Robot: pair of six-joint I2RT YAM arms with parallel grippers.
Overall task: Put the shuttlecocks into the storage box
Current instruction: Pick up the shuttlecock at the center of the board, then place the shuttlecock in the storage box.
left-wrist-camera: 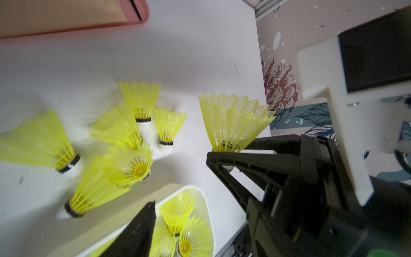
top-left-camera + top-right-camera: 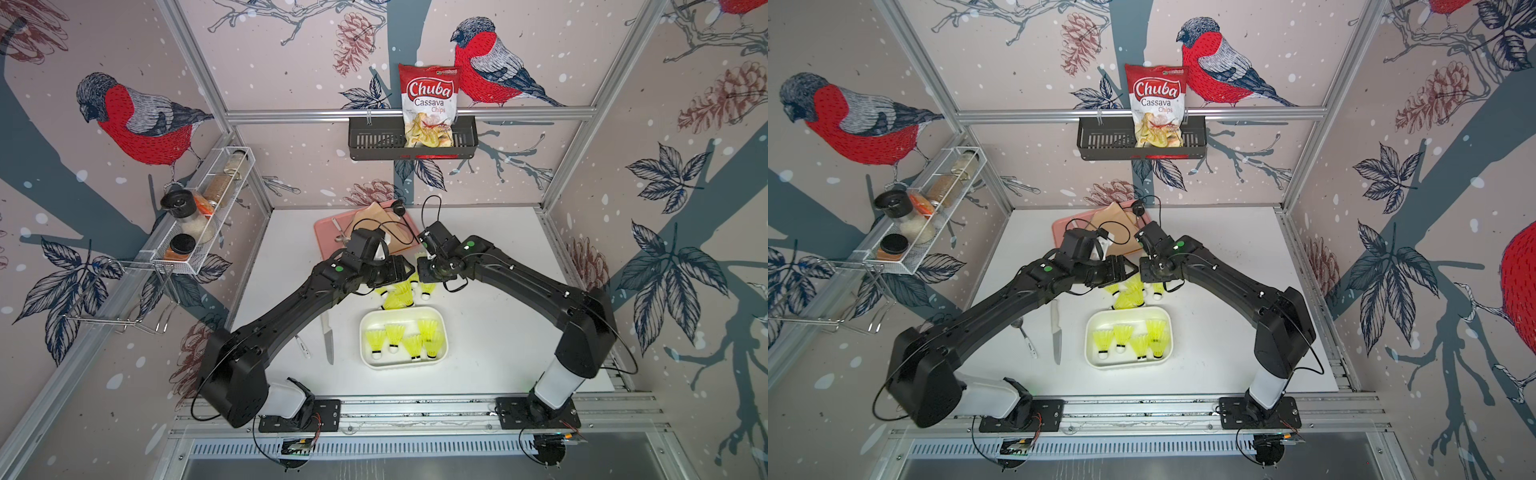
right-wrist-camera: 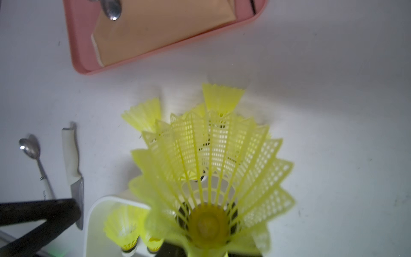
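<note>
Pinching one shuttlecock (image 1: 233,120) by its white tip in the right gripper (image 1: 224,155), above the middle of the worktop (image 2: 519,332).
Clamped shut on the tip, with the skirt flaring free across the fingers and leaning toward the back edge; cannot tell how steeply. Facing the left gripper (image 2: 401,270) close alongside, jaws parted and touching nothing. Hanging just beside a loose pile of shuttlecocks (image 2: 399,297), strewn at mixed angles right behind the storage box (image 2: 403,365) near the middle of the front edge. Inside it, five shuttlecocks (image 2: 413,345), tips toward the front edge, skirts toward the back.
</note>
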